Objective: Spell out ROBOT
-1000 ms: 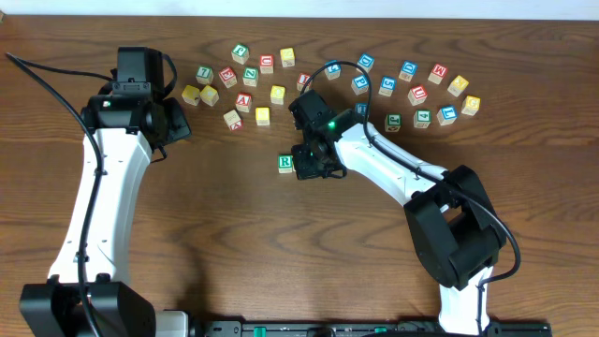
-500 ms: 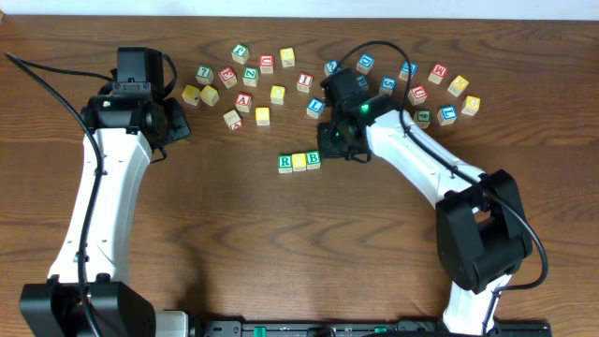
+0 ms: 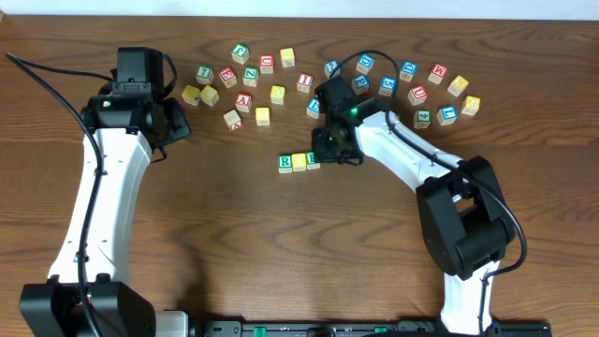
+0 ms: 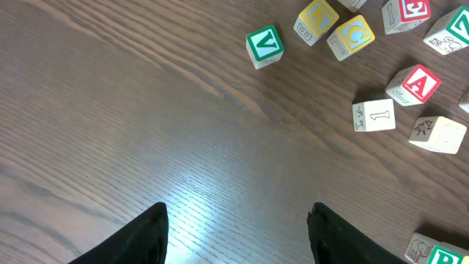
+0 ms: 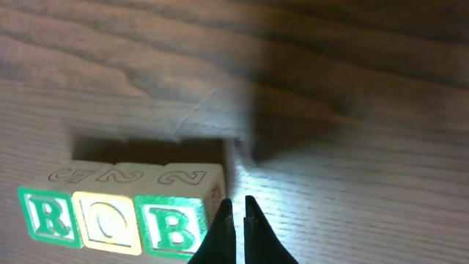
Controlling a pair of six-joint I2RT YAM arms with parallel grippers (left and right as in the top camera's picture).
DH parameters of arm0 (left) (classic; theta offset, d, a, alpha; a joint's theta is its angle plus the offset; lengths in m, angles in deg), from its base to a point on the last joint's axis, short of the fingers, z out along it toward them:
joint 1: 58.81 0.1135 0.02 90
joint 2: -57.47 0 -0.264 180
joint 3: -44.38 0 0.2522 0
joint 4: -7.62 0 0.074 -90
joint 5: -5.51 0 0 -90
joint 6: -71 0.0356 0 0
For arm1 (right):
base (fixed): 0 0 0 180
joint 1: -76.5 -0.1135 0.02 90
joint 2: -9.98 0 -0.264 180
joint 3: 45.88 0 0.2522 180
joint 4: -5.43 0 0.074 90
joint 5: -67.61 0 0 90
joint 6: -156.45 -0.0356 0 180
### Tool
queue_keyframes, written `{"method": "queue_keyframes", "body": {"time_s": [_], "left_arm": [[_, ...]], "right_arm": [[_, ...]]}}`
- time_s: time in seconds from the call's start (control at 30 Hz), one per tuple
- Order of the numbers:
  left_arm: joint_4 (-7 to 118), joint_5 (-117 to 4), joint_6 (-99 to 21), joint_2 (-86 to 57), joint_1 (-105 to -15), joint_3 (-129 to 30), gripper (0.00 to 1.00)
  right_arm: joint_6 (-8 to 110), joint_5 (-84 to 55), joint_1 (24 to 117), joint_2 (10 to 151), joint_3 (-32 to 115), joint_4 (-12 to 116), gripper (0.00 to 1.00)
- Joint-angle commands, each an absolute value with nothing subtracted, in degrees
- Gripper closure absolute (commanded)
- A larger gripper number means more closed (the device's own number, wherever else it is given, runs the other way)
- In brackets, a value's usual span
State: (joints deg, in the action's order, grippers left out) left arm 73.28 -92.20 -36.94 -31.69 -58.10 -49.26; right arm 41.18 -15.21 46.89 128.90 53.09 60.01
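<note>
R-O-B row (image 3: pixel 299 161): ran left to right; vacant end past B cube (image 5: pixel 172 227) lay beside right tool (image 5: pixel 234 209), pressed together, empty.

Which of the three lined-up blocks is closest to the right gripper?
The green B block: the shut right gripper sits beside its edge; the yellow block and green R block lie farther along.

The wooden table (image 3: pixel 281 243) bears a touching R-O-B cube row (image 3: pixel 299 161) and scattered letter cubes (image 3: pixel 262 115).
</note>
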Motion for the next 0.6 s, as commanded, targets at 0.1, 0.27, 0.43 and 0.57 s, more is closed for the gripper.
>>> {"method": "queue_keyframes", "body": {"time_s": [0.1, 0.27, 0.43, 0.57], "left_arm": [[73.43, -93.12, -36.19, -32.46, -57.86, -50.22, 0.40], [73.69, -93.12, -36.19, -32.46, -57.86, -50.22, 0.40], [73.65, -93.12, -36.19, -32.46, -57.86, -50.22, 0.40], [73.65, -93.12, -36.19, -32.46, -57.86, -50.22, 0.40]], "right_arm": [[40.13, -14.27, 44.58, 129.27, 53.27, 60.60, 0.99], [39.69, -14.17, 44.47, 129.27, 53.27, 62.42, 0.99], [39.69, -13.51, 44.47, 129.27, 53.27, 62.48, 0.99], [39.71, -12.77, 44.44, 129.27, 53.27, 62.48, 0.99]]}}
